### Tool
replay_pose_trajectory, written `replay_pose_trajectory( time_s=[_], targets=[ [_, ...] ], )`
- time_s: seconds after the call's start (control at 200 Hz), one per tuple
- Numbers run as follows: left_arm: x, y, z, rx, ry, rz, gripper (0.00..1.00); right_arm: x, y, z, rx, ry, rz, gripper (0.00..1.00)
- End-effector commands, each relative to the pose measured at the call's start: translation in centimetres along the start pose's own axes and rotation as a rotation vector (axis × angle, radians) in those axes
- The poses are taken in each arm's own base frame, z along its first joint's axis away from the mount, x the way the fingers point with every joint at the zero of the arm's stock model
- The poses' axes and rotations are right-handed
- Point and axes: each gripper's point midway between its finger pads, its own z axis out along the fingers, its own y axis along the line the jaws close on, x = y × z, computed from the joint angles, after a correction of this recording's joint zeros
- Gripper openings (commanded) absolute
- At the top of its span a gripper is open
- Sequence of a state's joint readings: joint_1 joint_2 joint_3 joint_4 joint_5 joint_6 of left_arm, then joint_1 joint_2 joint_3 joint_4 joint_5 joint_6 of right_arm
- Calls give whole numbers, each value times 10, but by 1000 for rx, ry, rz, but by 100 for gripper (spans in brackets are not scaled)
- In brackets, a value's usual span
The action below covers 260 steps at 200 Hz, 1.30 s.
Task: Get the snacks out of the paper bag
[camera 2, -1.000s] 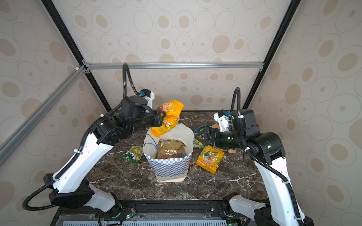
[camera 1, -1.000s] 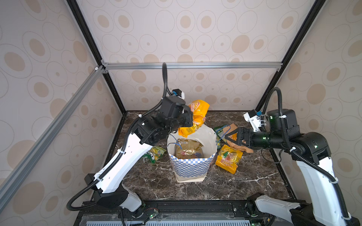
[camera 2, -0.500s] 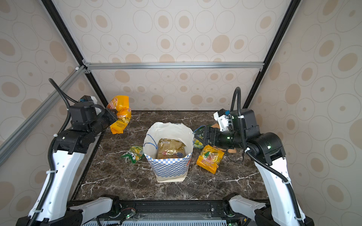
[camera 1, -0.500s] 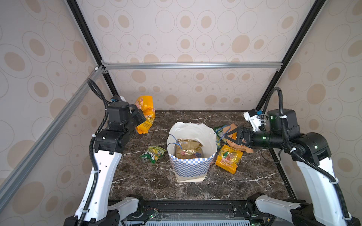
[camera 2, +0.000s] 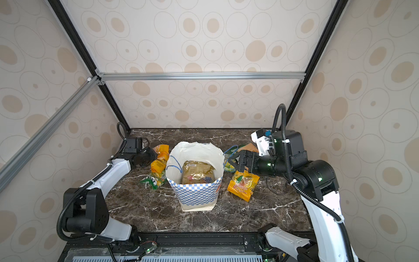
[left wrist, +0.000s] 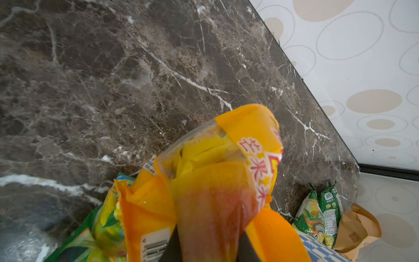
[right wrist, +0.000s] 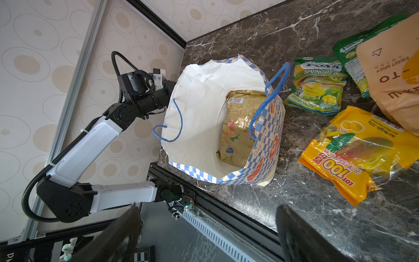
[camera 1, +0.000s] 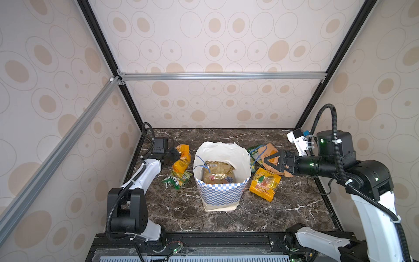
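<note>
The left gripper (camera 1: 175,156) is clamped on the top edge of the orange packet (camera 1: 182,160). The packet hangs from its jaws low over the table (camera 1: 181,211), its lower end on or just above the green packet (camera 1: 176,179) beneath the jaws. The paper bag (camera 1: 220,193) stands upright just past the fingertips. The step in hand looks to be setting this packet down. Doing it well means lowering until the packet's weight rests on what lies under it, then spreading the jaws fully before lifting — soft film can cling to a pad and get dragged along. The retreat is best made up and back along the arm, away from the bag, so the nearby blue cord handle (camera 1: 201,163) is not snagged and the light bag is not tipped. The right gripper (camera 1: 270,162) hangs empty on the bag's other side with its jaws spread wide. It is over the tan bag (camera 1: 269,148), with the gummy bag (camera 1: 264,184) on the table near it. The golden bag (camera 1: 217,172) is still inside the paper bag, so the task is not finished. Against a second ago, the left gripper has carried the packet from high over the bag's mouth, out toward the side wall and down to table level — the right gripper has not moved.
</note>
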<state>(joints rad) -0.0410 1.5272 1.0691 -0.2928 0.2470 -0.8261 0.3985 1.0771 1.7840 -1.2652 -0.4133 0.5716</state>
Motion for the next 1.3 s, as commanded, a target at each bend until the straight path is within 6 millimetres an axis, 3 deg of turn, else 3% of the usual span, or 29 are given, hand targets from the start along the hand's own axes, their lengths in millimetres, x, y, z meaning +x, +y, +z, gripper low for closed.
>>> replay_pose_trajectory(
  time_s=[0.0,0.185,0.365,0.475,0.58,0.695,0.8,0.925,1.025,1.08,1.19,1.295],
  targets=[
    [-34,-40,-17,128,-106,47,23,4,-2,-5,13,-5,5,95],
    [-37,-41,-26,104,-114,82,40,4,-4,-3,20,-2,13,95],
    [-52,-55,-59,93,-160,142,51,-1,-1,5,4,8,18,95],
    [-62,-80,-110,157,-246,159,54,-5,0,10,8,22,18,95],
    [-54,-113,-173,248,-326,201,57,-9,2,16,14,27,9,95],
    [-23,-153,-233,301,-391,300,62,-11,14,30,-1,54,-36,94],
    [20,-177,-263,328,-353,379,69,-7,32,55,-30,111,-101,93],
    [69,-195,-274,332,-268,453,75,5,42,90,6,192,-198,93],
    [106,-205,-270,322,-193,549,77,13,34,118,103,244,-284,93],
    [119,-200,-262,266,-160,600,78,15,28,133,167,265,-333,93],
    [124,-176,-247,122,-122,639,81,16,15,159,253,304,-392,94],
    [116,-164,-255,94,-141,611,83,18,4,185,299,337,-431,94]
  ],
)
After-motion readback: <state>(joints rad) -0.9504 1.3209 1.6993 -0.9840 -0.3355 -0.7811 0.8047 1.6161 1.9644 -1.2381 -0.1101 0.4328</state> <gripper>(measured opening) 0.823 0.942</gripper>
